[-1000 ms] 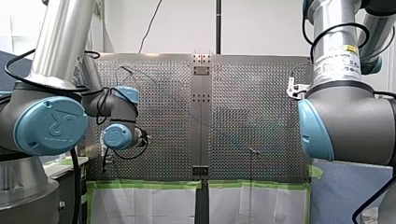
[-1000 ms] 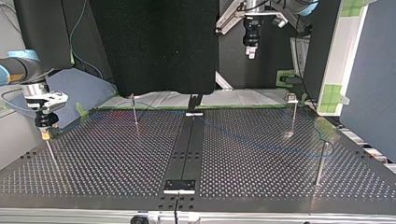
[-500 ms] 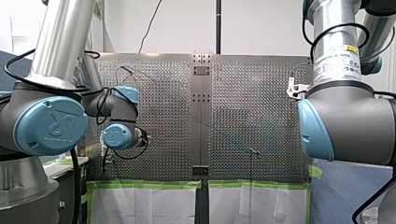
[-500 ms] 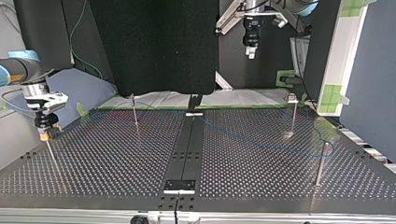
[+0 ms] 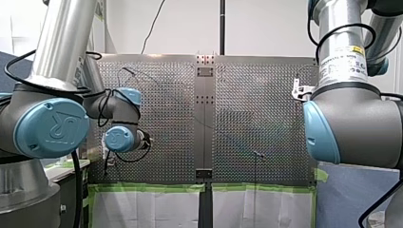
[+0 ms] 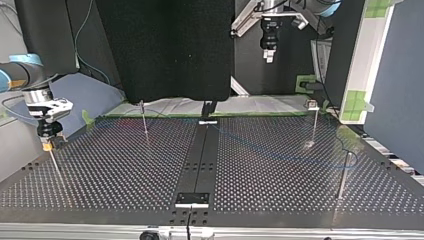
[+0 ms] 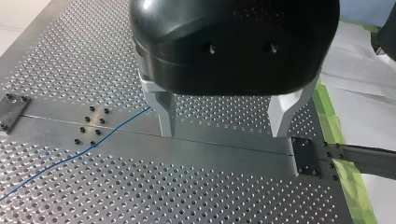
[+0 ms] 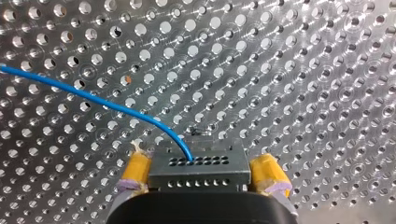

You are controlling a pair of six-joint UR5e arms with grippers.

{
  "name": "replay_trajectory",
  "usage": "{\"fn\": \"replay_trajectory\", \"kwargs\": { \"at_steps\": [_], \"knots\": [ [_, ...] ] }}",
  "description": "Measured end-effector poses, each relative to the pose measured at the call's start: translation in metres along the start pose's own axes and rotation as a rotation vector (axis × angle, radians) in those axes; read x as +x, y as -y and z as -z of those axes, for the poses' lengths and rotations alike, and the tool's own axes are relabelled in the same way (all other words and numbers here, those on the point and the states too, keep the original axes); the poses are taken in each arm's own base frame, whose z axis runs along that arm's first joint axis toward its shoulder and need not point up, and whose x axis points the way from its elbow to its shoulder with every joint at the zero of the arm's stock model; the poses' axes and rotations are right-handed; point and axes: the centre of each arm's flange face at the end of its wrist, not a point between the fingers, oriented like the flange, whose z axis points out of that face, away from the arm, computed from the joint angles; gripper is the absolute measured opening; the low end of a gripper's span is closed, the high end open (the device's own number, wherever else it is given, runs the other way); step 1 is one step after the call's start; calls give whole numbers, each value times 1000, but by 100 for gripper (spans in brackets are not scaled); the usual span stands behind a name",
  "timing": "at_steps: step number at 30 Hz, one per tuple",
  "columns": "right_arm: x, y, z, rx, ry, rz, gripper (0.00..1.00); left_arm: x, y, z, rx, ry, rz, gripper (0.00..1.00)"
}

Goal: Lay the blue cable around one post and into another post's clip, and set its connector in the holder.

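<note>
Perforated metal surface (image 6: 125, 165), edged with green tape (image 5: 147, 188). The right wrist view alone shows my right fingers (image 8: 135, 169) clamping the connector (image 8: 198, 168) of the blue cable (image 8: 93, 99); my left fingers (image 7: 164, 109) stand apart, empty.

my left arm (image 5: 59, 52), my right arm (image 5: 340, 42): silver tubes, blue caps (image 5: 51, 128) | black cables (image 5: 14, 76) | right jaws: yellow pads (image 8: 135, 169)

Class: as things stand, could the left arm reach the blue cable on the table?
Probably yes: the left gripper hangs open over the table, and the cable lies uncovered just beside it.
</note>
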Motion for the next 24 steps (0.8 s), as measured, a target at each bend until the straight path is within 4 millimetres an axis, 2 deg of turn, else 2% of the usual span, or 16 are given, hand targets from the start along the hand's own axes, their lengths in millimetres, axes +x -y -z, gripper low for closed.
{"fn": "replay_trajectory", "kwargs": {
  "at_steps": [24],
  "knots": [
    [-1, -5, 1, -27, 2, -6, 99, 0, -1, 0, -3, -2, 0, 100]
  ]
}}
